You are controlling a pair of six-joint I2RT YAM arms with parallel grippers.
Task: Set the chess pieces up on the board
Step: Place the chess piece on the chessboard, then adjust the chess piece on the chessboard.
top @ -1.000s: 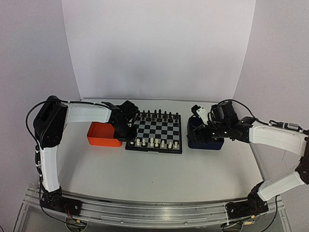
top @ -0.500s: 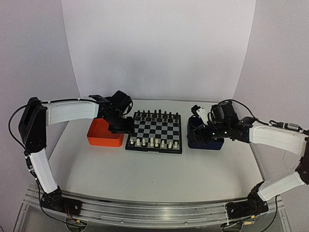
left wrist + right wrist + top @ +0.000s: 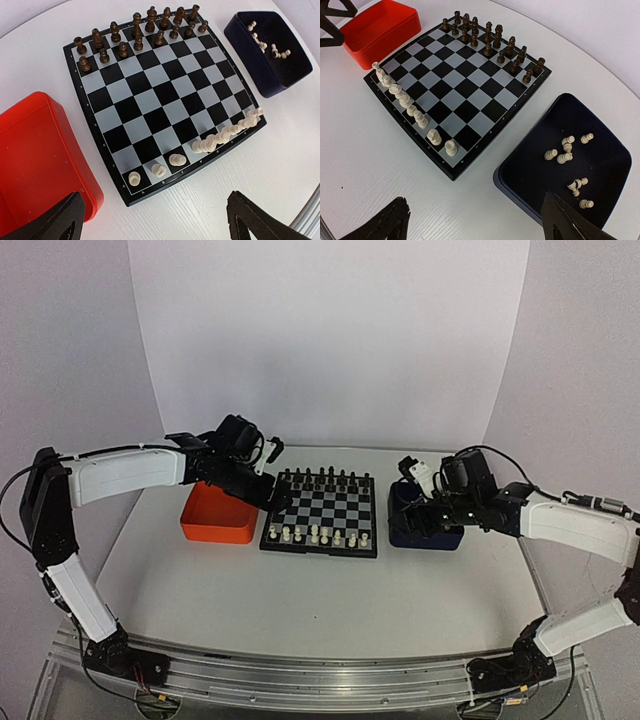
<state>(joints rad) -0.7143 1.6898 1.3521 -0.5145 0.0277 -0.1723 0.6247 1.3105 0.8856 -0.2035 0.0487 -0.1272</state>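
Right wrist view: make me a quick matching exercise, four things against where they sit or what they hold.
1 orange tray
2 dark blue tray
3 black chess pieces
4 cream-white chess pieces on the board

A two rows along the board's far edge
B loose cream-white pieces inside
C one row along the board's near edge
D no pieces visible inside

Pairs: 1-D, 2-B, 3-A, 4-C

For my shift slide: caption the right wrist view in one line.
White pieces line one board edge, dark pieces the opposite side; more white ones lie in the blue tray.
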